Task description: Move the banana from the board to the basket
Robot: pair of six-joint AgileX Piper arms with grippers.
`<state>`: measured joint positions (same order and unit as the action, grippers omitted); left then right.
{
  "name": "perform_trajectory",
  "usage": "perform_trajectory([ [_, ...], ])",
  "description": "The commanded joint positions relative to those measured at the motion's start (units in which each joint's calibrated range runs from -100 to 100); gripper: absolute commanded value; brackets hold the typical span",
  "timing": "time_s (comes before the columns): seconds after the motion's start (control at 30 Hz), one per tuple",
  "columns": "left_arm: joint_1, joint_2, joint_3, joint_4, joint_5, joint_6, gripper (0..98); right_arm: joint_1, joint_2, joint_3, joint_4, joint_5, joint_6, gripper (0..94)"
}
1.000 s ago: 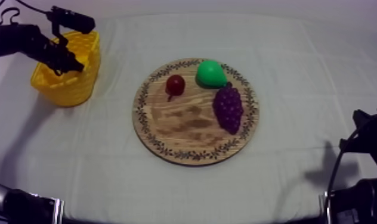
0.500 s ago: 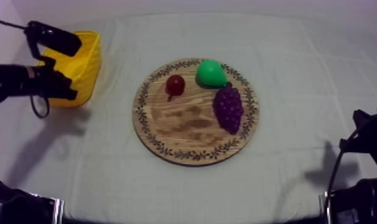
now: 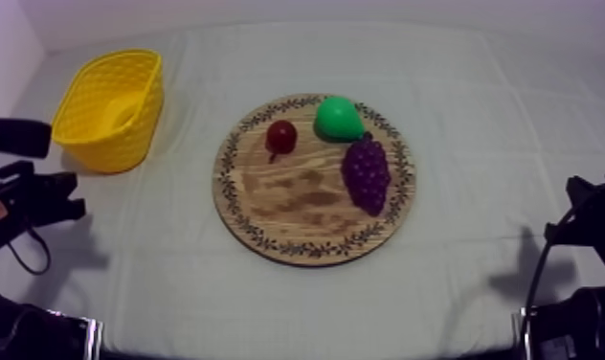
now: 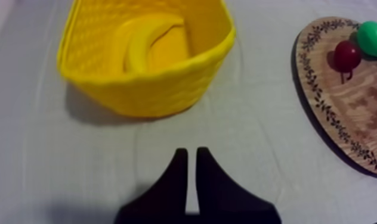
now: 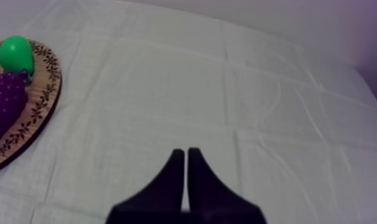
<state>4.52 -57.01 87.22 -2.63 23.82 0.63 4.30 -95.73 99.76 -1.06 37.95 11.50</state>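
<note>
- In the yellow basket point(image 3: 124, 144), at the far left of the table point(image 3: 498, 115): the banana point(image 4: 144, 42), lying on its side, curved along the inner wall.
- On the near side of the basket, over the bare grey-white cloth point(image 4: 77, 161): the left tool point(image 4: 191, 152), pointing toward the basket, black fingers drawn together into a narrow wedge, nothing between them.
- At the middle of the table, well apart from the basket: the wooden board point(image 3: 302, 206), round, with a patterned rim.
- On the far part of the board: a small red fruit point(image 3: 281, 136) and, just to its right, a green pear point(image 3: 337, 117).
- On the right part of the board: a purple bunch of grapes point(image 3: 366, 172), far end close against the pear.
- To the right of the board, over bare cloth: the right tool point(image 5: 185, 152), fingers pressed together, gripping nothing, with the pear and grapes off to its left.
</note>
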Motion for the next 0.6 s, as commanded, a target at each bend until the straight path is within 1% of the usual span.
perform_trajectory([
  [0.0,-0.71,-9.77,2.91,0.30,1.56,-0.14,4.7,-0.01,-0.02,0.02,0.01,0.03,0.00,0.3],
  [0.23,-3.79,-22.04,7.02,1.33,7.12,-1.10,5.1,-0.01,-0.02,0.02,0.01,0.03,0.00,0.3],
  [0.4,-5.10,-29.75,10.23,1.66,9.49,-1.38,5.2,-0.01,-0.02,0.02,0.01,0.03,0.00,0.3],
  [0.57,-5.94,-35.60,10.49,1.69,13.63,-2.30,4.9,-0.01,-0.02,0.02,0.01,0.03,0.00,0.3],
])
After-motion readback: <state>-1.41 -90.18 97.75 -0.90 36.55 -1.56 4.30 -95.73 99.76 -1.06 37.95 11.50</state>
